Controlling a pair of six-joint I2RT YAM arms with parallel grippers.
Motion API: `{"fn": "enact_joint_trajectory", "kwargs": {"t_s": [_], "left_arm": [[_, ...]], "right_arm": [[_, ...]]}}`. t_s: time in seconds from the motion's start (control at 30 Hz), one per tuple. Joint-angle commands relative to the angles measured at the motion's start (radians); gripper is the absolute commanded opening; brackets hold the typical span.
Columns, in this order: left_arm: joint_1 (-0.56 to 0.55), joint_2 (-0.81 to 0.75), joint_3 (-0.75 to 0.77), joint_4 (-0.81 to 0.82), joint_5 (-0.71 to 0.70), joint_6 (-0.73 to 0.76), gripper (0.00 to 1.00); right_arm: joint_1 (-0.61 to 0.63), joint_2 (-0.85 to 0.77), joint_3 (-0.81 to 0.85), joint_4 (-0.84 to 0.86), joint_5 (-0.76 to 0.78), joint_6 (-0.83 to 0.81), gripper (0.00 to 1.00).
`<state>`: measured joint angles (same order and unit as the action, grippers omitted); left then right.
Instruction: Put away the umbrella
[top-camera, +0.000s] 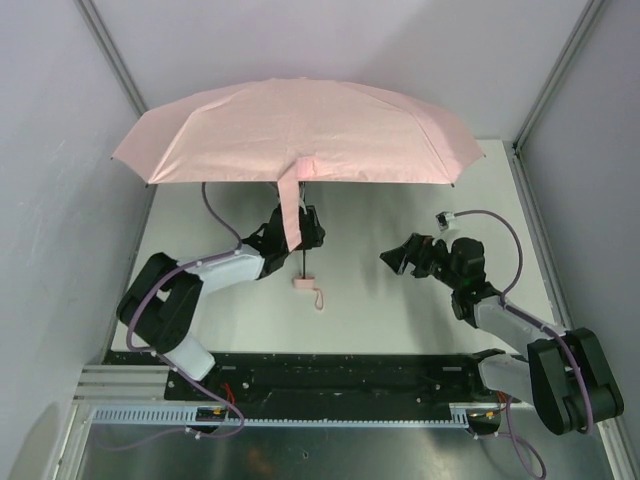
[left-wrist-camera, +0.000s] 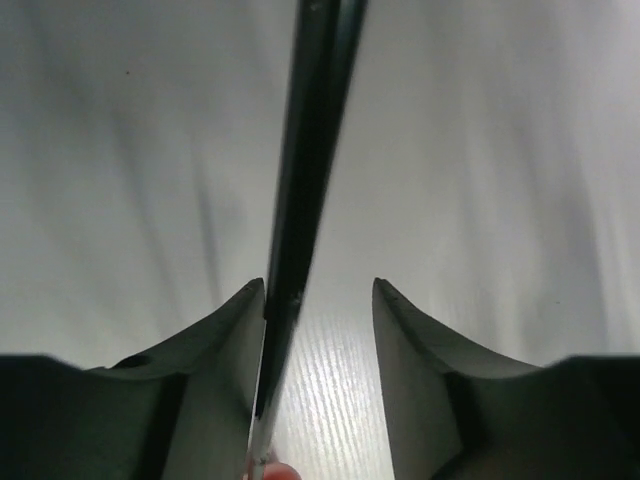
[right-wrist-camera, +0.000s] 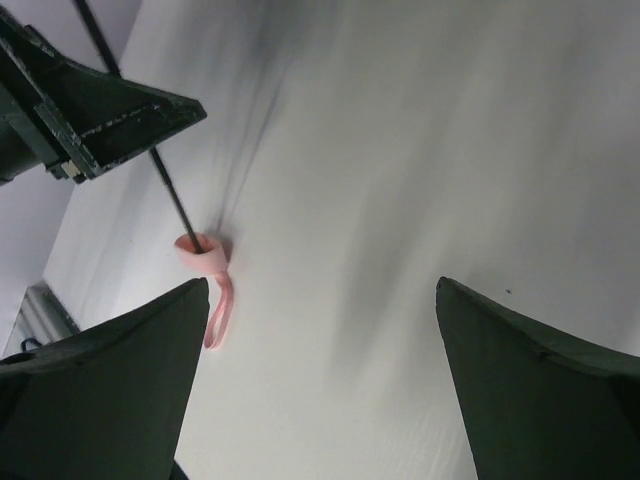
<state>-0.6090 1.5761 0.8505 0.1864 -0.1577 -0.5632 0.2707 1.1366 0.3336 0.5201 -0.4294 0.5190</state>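
1. Umbrella (top-camera: 300, 130) is standing fully open, its pale pink canopy spreading above and beyond the handle (top-camera: 301, 283) in the top view.
2. The handle, small and pink, is resting on the white table (top-camera: 400, 320), and the wrist loop (top-camera: 318, 297) is lying just beside it, to its near right.
3. The thin dark shaft (left-wrist-camera: 305, 180) is rising from the handle up under the canopy.
4. A pink closure strap (top-camera: 291, 210) is hanging from the canopy's near edge, above the handle, and is hanging just left of the shaft in the top view.
5. The left gripper (top-camera: 303, 235) is sitting around the shaft a little above the handle. Its wrist camera is showing the fingers (left-wrist-camera: 220, 350) parted, with the shaft touching one of them and a gap to the other.
6. The right gripper (top-camera: 392, 258) is hovering off to the right of the handle and pointing toward it, its fingers (right-wrist-camera: 520, 370) spread wide and holding nothing.
7. The right wrist camera is looking between those fingers at the handle and loop on the table, with the left gripper's dark fingers above them.
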Motion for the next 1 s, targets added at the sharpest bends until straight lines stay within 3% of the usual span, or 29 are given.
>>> {"fn": "enact_joint_trajectory", "kwargs": {"t_s": [0.0, 0.13, 0.27, 0.5, 0.6, 0.77, 0.97], "left_arm": [[-0.002, 0.044, 0.067, -0.014, -0.056, 0.020, 0.46], [-0.003, 0.040, 0.071, -0.016, -0.048, 0.026, 0.35], [0.000, 0.034, 0.088, -0.018, 0.005, 0.059, 0.12], [0.007, -0.041, 0.058, 0.009, 0.069, 0.091, 0.00], [0.033, -0.122, 0.003, 0.113, 0.275, 0.099, 0.00], [0.101, -0.268, -0.122, 0.428, 0.687, -0.057, 0.00], [0.103, -0.314, -0.178, 0.713, 0.875, -0.295, 0.00]], "right_arm": [[0.008, -0.023, 0.060, -0.091, 0.164, -0.018, 0.99], [0.011, -0.046, 0.080, -0.163, 0.245, -0.033, 1.00], [0.031, -0.064, 0.081, -0.165, 0.252, -0.052, 0.99], [0.060, -0.069, 0.082, -0.162, 0.289, -0.063, 0.99], [0.062, -0.095, 0.094, -0.172, 0.236, -0.078, 0.99], [0.100, -0.142, 0.178, -0.193, 0.111, -0.006, 0.99], [0.212, -0.141, 0.299, -0.054, 0.081, 0.242, 0.99]]}}
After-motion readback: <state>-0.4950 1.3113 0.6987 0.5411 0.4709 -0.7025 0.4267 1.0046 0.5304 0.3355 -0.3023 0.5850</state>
